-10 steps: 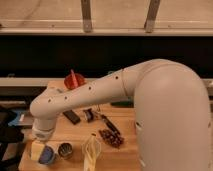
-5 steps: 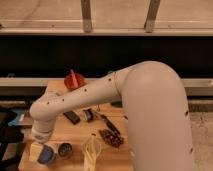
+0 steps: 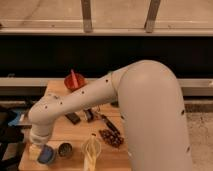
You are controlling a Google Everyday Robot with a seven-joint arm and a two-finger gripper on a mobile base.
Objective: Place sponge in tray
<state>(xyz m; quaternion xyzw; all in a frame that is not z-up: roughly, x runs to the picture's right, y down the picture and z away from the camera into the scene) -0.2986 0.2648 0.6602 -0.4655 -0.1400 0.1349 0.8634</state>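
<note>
Hanging over the front left corner of the wooden table [image 3: 77,133], the gripper [image 3: 36,144] is seen just above a pale block judged to be the sponge [image 3: 33,151], beside a blue round object [image 3: 46,156]. Whether the sponge is gripped cannot be told. The tray is not made out. A firm hold should be confirmed before the sponge is lifted clear of the dark can [image 3: 65,149].

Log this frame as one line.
pincer: low over table front-left corner | sponge: directly beneath pincer | tray: not identifiable
</note>
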